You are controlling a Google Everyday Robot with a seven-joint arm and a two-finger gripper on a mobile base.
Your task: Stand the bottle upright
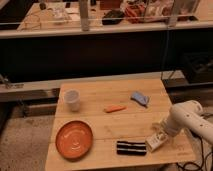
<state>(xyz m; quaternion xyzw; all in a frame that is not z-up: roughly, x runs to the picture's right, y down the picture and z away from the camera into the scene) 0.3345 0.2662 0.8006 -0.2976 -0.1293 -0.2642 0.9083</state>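
The bottle [154,141] is a small whitish plastic bottle lying on its side near the front right of the wooden table [120,92], just right of the black-and-white striped block [131,147]. My gripper [161,132] comes in from the right on a white arm [187,117] and sits right over the bottle's far end, touching or nearly touching it.
An orange plate [74,139] lies at the front left. A white cup [72,100] stands at the back left. An orange carrot-like piece [115,108] and a blue object [140,98] lie in the middle. The table's right edge is close to the arm.
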